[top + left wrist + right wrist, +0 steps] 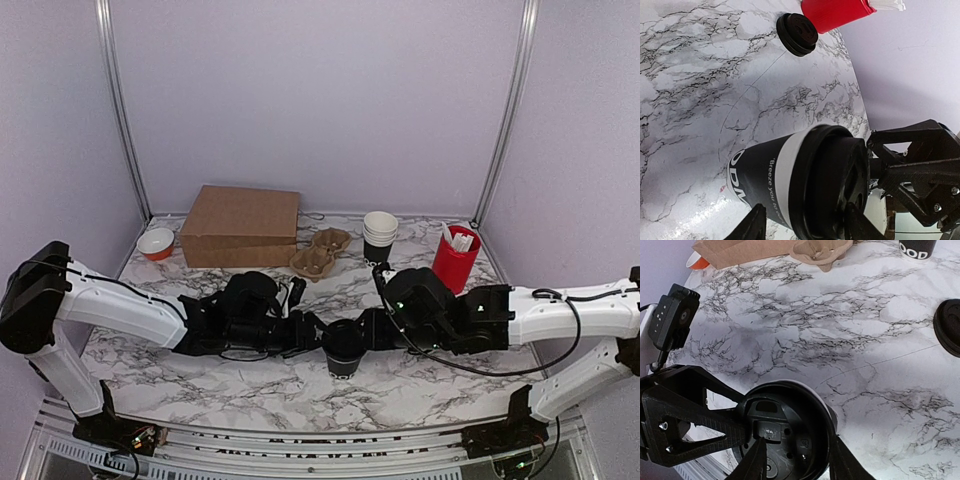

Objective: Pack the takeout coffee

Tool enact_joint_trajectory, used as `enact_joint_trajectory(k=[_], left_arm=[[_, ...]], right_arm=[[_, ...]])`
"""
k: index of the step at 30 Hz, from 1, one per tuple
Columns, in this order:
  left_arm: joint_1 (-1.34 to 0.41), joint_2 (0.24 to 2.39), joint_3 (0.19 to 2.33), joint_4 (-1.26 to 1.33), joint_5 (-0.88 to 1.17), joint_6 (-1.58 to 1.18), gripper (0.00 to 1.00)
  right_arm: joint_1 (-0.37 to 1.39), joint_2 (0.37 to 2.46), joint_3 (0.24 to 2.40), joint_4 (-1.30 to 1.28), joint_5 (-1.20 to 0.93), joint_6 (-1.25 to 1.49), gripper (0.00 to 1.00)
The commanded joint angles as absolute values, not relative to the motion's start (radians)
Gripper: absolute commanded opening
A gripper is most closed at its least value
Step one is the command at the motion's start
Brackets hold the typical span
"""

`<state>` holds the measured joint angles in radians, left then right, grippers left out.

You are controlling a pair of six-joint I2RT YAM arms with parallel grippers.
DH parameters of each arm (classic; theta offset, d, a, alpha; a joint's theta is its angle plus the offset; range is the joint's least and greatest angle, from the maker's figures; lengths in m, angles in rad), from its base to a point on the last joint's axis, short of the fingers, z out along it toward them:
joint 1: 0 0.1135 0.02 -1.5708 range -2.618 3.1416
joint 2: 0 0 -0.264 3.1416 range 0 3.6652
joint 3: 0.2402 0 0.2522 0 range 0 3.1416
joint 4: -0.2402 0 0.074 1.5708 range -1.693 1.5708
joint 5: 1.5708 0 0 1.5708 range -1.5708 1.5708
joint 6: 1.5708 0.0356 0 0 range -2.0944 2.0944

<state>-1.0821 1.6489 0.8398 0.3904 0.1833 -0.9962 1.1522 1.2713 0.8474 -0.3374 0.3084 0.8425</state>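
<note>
The left gripper (804,226) is at the rim of the black paper cup (757,175), standing on the marble table (200,378) with its black lid (785,432) on. The right gripper (798,462) straddles that lid; whether it grips, I cannot tell

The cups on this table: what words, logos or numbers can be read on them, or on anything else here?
"Breeze you to e": small white print on the black cup, the rest hidden.
"ODM": big white letters on the same cup, cut off.
"OOD": big white letters on the stack of cups, cut off by the picture's edge.
Raised mark on the black lid: too small to read.
</note>
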Motion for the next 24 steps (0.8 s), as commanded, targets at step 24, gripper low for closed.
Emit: enact_joint_trajectory(k=[24], left_arm=[[-1.073, 1.653, 0.87, 0.241, 0.098, -0.949, 0.53]], right_arm=[[1.138, 1.426, 0.914, -0.452, 0.305, 0.768, 0.31]])
